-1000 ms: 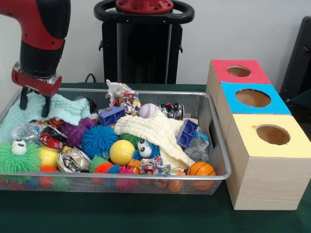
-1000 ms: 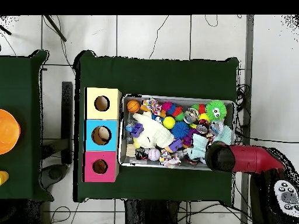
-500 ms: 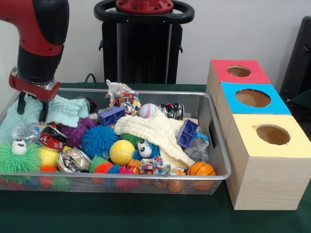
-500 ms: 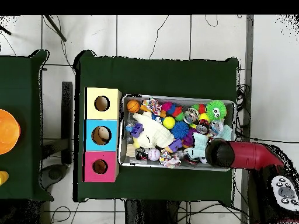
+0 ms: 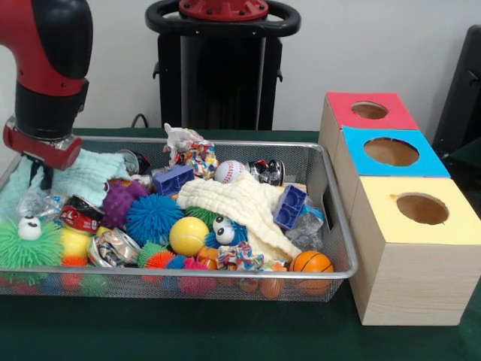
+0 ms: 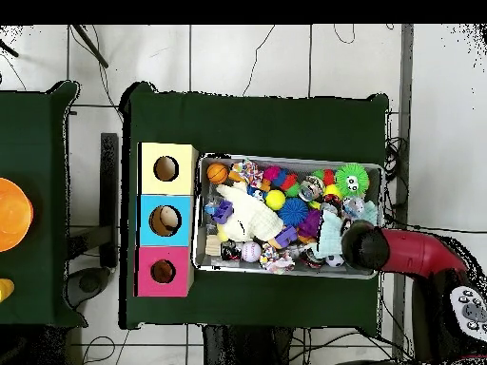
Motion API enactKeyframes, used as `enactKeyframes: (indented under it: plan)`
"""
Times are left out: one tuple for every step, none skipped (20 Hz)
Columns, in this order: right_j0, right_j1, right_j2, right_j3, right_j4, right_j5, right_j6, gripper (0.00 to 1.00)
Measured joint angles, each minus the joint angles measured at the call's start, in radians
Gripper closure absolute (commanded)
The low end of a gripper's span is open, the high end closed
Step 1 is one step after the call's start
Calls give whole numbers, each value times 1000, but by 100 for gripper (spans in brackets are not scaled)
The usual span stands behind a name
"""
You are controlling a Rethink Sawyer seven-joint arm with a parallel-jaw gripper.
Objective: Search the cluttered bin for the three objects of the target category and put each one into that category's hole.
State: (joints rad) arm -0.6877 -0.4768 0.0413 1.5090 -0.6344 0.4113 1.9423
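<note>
My gripper [image 5: 37,179] is at the far left end of the wire bin [image 5: 188,273], its fingers down in a mint green cloth [image 5: 94,169] and narrowed on a fold of it. In the overhead view the arm's black wrist [image 6: 364,245] covers the fingers, and the mint green cloth [image 6: 330,231] shows as a narrow strip beside it. The bin holds a white baseball [image 5: 230,170], a yellow ball [image 5: 188,235], a small basketball [image 5: 310,262], blue blocks [image 5: 289,206], crushed cans [image 5: 113,247], spiky balls [image 5: 152,218] and a cream cloth [image 5: 237,199].
Three wooden boxes stand right of the bin, each with a round hole: red top [image 5: 370,110], blue top [image 5: 391,152], yellow top [image 5: 421,208]. A dark chair [image 5: 460,90] is at the far right. The bin's left wall is close beside the gripper.
The arm has slid towards the bin's left end and dropped a little. The mint cloth has bunched and shifted with it, and the fingers stand closer together than before.
</note>
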Motion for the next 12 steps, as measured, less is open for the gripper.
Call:
enactKeyframes:
  plan:
    - [-8,3,3,0,0,-3,0,100]
    - [-11,5,3,0,0,-3,0,100]
    - [-14,6,3,-1,1,-3,0,100]
    - [-15,7,3,-2,2,-3,0,100]
    - [-14,7,3,-3,5,-3,0,100]
    - [-14,7,4,-3,7,-3,0,100]
    - [-14,7,3,-4,12,-2,0,100]
    - [-14,7,3,-4,16,-2,0,100]
    - [-14,7,4,-4,18,-2,0,100]
    - [-14,7,4,-4,21,-2,0,100]
    - [-15,7,5,-4,22,-2,0,100]
    - [-16,7,8,-4,24,-2,0,100]
